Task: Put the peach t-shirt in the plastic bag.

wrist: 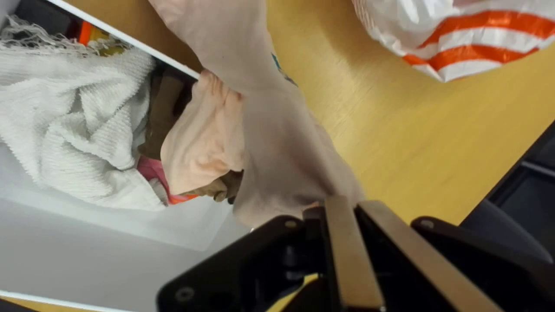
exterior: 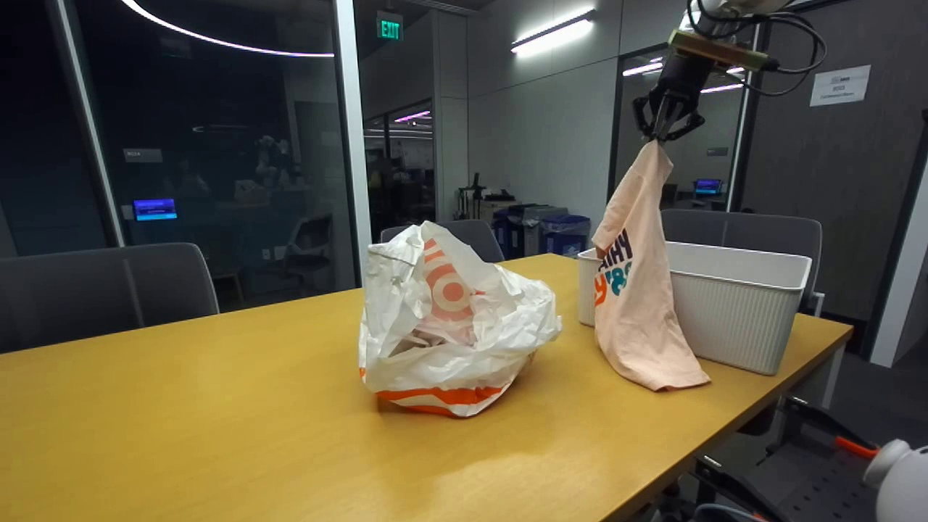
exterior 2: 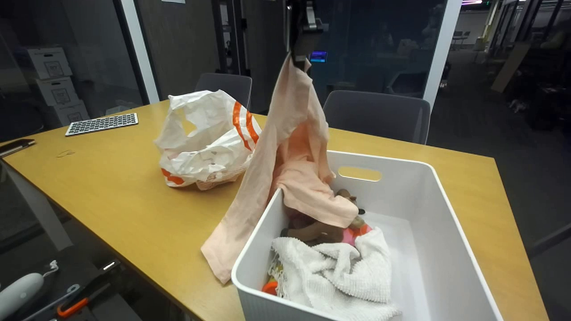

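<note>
end effector (exterior: 656, 138) tight on the peach t-shirt (exterior: 645, 297), most of it below

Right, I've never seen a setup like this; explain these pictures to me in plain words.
The machine is a robot arm. Its black two-fingered gripper is shut on a peach t-shirt, which hangs partly over the white bin, partly outside it. Two pictures come from cameras standing apart from the machine; the wrist view comes from one mounted on the arm, looking past the gripper. On the table stand that bin and a crumpled plastic bag with orange markings; in an exterior view a keyboard lies there too. Inside the bin are a white cloth and a partly hidden brown object.
</note>
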Action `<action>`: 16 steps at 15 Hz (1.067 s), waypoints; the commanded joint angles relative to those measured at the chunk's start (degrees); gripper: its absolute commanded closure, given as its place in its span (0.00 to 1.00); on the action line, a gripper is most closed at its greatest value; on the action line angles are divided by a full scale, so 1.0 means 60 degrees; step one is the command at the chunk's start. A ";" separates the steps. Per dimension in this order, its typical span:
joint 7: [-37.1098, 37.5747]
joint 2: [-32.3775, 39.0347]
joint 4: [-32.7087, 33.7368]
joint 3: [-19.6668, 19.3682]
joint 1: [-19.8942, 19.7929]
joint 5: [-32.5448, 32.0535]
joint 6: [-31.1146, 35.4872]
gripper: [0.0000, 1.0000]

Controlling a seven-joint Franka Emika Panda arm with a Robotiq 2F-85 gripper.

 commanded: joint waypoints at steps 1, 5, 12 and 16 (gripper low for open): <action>-0.1396 -0.0832 -0.0973 0.0209 0.0241 0.0283 -0.0644 0.99; -0.2529 -0.1641 -0.2438 0.0713 0.0678 0.0081 -0.0767 0.99; -0.3834 -0.2291 -0.5514 0.1636 0.1649 -0.0036 0.2535 0.99; -0.3947 -0.1744 -0.5345 0.1665 0.2318 0.0050 0.3384 0.99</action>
